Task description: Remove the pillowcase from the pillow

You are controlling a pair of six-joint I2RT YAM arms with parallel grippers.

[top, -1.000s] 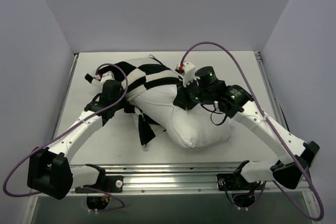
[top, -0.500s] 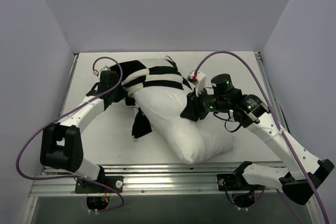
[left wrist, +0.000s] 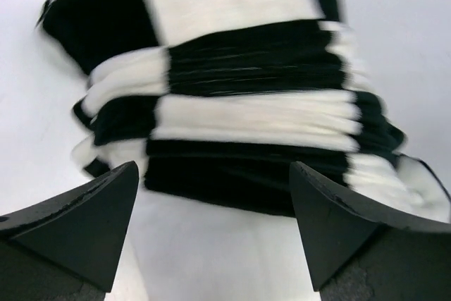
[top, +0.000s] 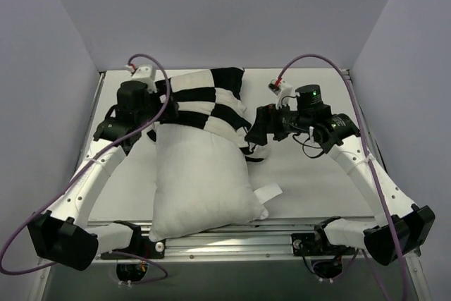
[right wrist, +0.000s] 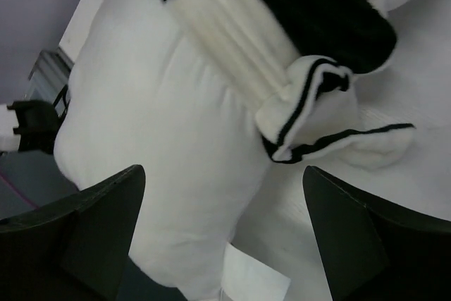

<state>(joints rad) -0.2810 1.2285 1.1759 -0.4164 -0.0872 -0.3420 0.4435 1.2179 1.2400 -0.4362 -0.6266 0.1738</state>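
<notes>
The plain white pillow (top: pixel 201 177) lies lengthwise, its near end reaching the table's front edge. The black-and-white checkered pillowcase (top: pixel 208 100) is bunched in folds around the pillow's far end. My left gripper (top: pixel 153 123) is at the left side of that bunch; in the left wrist view the left gripper (left wrist: pixel 211 195) stands open over the pillow (left wrist: pixel 211 252), facing the gathered pillowcase (left wrist: pixel 246 96). My right gripper (top: pixel 252 134) is at the bunch's right side; the right gripper (right wrist: pixel 222 202) is open and holds nothing, with a loose pillowcase (right wrist: pixel 324 118) corner and the pillow (right wrist: pixel 155 139) ahead.
A white tag (top: pixel 268 194) sticks out from the pillow's near right corner onto the table. The metal rail (top: pixel 282 229) with the arm bases runs along the front edge. Grey walls enclose the table on the left, back and right.
Both grippers have opened and let go of the pillowcase. The pillow has swung round to lie lengthwise toward the front edge. The left gripper has moved up.
</notes>
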